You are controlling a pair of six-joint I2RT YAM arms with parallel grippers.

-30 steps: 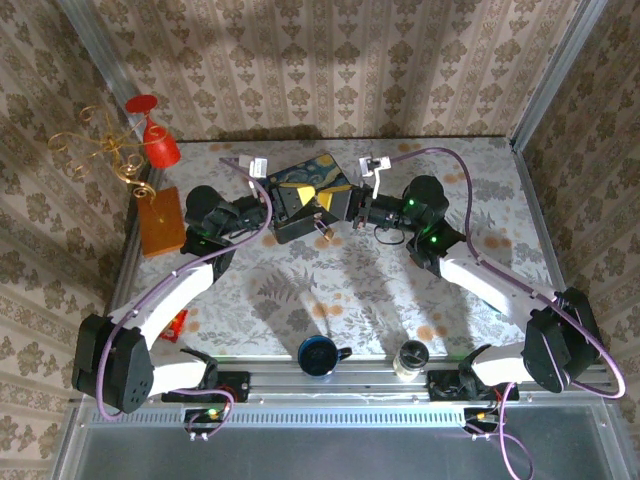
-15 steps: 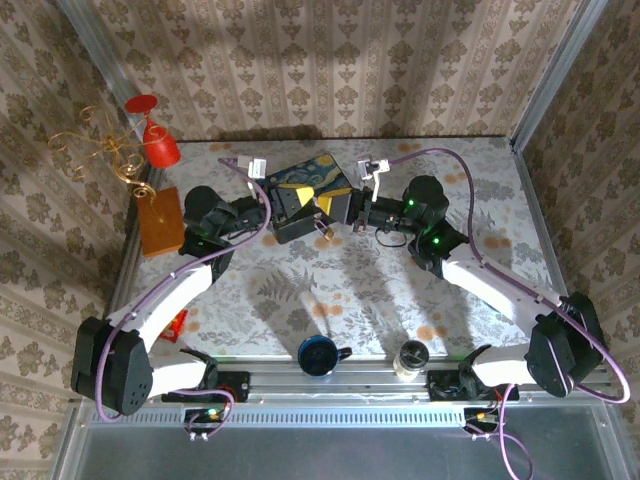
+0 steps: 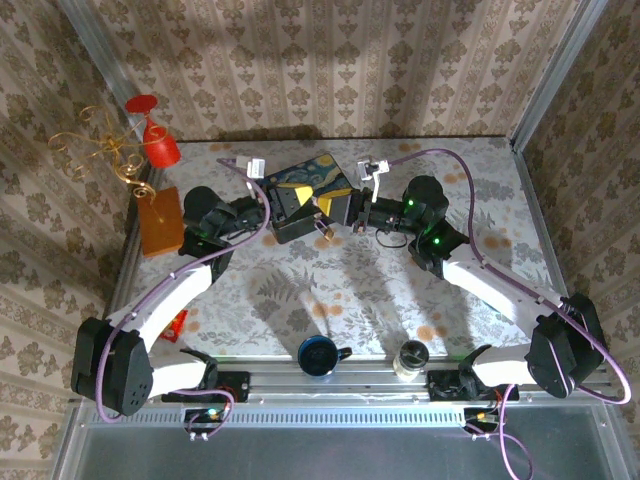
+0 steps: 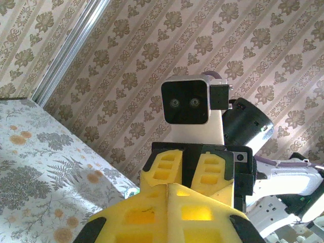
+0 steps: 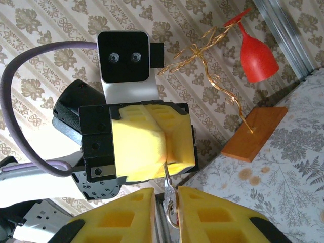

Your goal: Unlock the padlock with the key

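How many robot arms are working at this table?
2. The left arm reaches up the left side of the table, and the right arm up its right side. Both bend inward toward the far middle. None seems hidden.

Top view: the padlock (image 3: 324, 230) is a brassy speck between the left hand (image 3: 308, 215) and the right hand (image 3: 336, 210), its shackle showing but not its keyhole, and both hands cover part of the painted tin (image 3: 303, 174). Right wrist view: a thin metal piece (image 5: 167, 180) leaves the left hand's closed pads (image 5: 147, 147) and passes between the right hand's fingers (image 5: 212, 217), where its rounded end shows just above the lower edge; whether they grip it cannot be told.
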